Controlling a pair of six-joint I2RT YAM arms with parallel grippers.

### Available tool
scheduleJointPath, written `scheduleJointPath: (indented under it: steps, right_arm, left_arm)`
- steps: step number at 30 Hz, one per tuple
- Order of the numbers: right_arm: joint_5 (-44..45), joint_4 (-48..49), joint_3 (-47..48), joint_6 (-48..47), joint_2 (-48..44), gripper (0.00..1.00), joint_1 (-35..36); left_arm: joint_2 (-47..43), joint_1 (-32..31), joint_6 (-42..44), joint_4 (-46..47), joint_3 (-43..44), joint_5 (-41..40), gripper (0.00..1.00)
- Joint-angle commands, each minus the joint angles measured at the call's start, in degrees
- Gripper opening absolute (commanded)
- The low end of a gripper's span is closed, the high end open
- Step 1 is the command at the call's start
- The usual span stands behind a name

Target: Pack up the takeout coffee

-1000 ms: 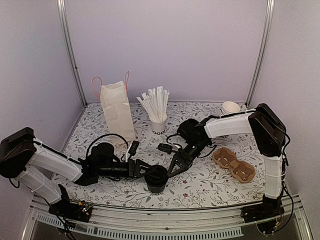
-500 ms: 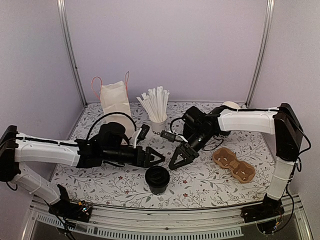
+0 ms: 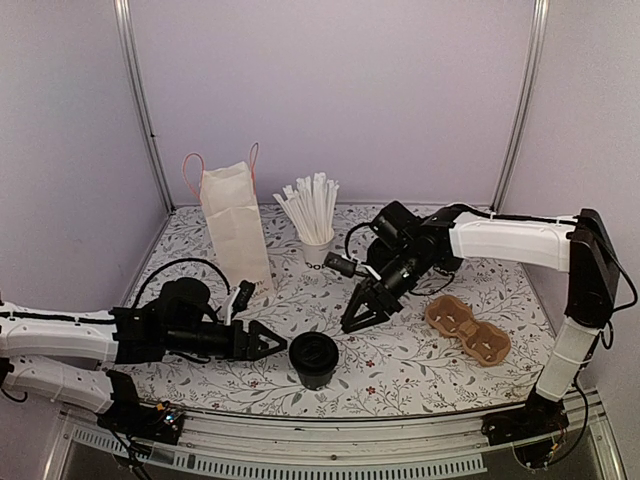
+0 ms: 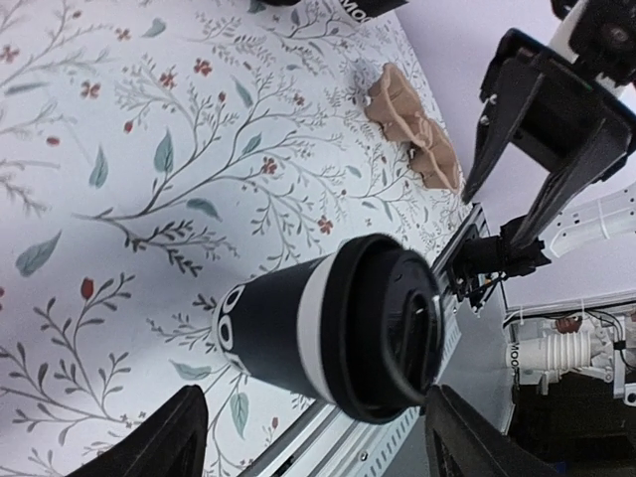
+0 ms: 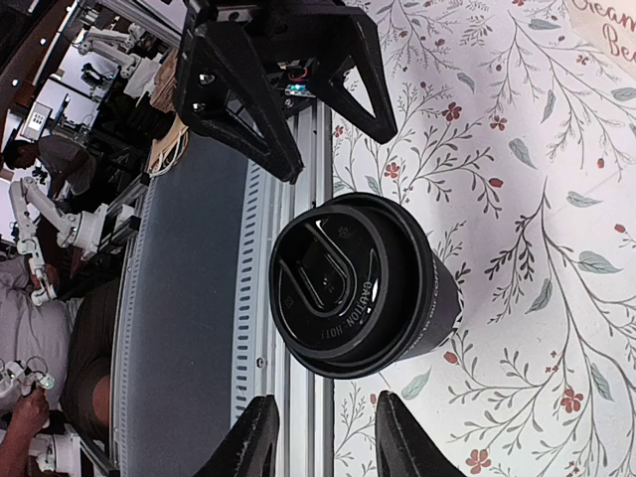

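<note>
Coffee (image 3: 314,358) upright on table (image 3: 425,368), lid on. Left gripper (image 3: 271,342) jaws spread wide just beside it, probably not touching. Right gripper (image 3: 357,320) jaws apart, empty, near.

A: Room around the coffee (image 3: 314,358)?
B: Bare surface (image 3: 420,372) at its front and right. Left pincer (image 3: 276,343) crowds its left side, right pincer (image 3: 352,322) hangs near behind; carrier (image 3: 468,328) well apart.

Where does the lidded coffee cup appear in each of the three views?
Top external: cup at bottom centre.
Left wrist: cup at lower centre, lid to the right.
Right wrist: cup at centre, lid facing the camera.
Shared landmark: the floral cloth under it.
</note>
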Motion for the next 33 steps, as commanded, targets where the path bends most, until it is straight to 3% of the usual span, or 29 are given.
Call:
scheduleJointPath:
  steps: [1,12,19,33]
  right_arm:
    - [-2.3,1.8,-2.6,0.7,1.3,0.35,0.3]
    - [-5.2,-0.2,-5.5,-1.6,3.1,0.46,2.5]
    - [-4.6,-1.7,-2.2,-1.8,6.5,0.4,2.8]
    - [0.0,-2.7,10.4,0.6,13.5,0.31,0.0]
  left_arm:
    - [-1.9,-0.1,-5.8,9.1,-5.2,0.6,0.77]
    - [7.5,-0.1,-1.3,13.7,-0.4,1.5,0.81]
    - [10.6,-0.7,-0.3,14.5,1.0,2.4,0.78]
    - [6.7,-8.2,-3.0,7.8,0.4,-3.5,0.78]
